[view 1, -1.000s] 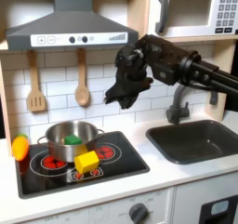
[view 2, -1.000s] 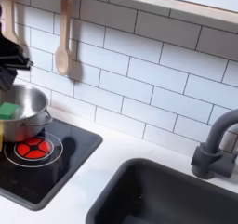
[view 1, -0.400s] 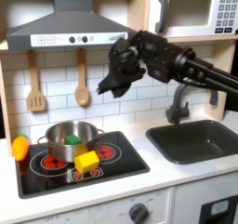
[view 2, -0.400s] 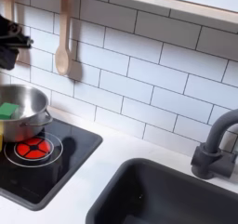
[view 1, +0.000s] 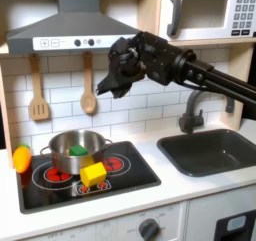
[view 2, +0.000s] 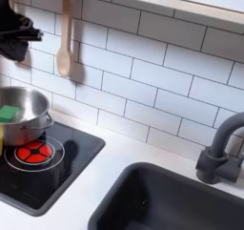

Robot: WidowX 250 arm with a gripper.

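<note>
Near edge first, first exterior view: one yellow block (view 1: 93,173) on the stove (view 1: 135,175), resting at the front of the one steel pot (view 1: 75,149). One green piece (view 1: 77,150) inside the pot (also seen at the second exterior view's left edge, (view 2: 8,113)). One orange-yellow item (view 1: 21,159) at the stove's left edge in the first exterior view, kind unclear. Two red burner rings, partly covered.

Higher up: gripper (view 1: 103,87) hanging in the air well above the stove, above and to the first exterior view's right of the pot, holding nothing visible. Fingers pointing down-left toward the wall; open or closed cannot be told (dark, blurred). In the second exterior view, gripper (view 2: 17,35) at the left edge, just beside the spoon.

Key relation: nearest thing is the wooden spoon (view 1: 88,93), just left of the fingertips in the first exterior view, long axis vertical, bowl down, hung on the tile wall. Touching or apart: unclear. Pot lies below and left, well apart.

Farther back: one wooden spatula (view 1: 38,95) hung left of the spoon, so two hanging utensils. One sink (view 1: 212,150) with one faucet (view 1: 190,111) at the right, one microwave (view 1: 212,10) up top.
</note>
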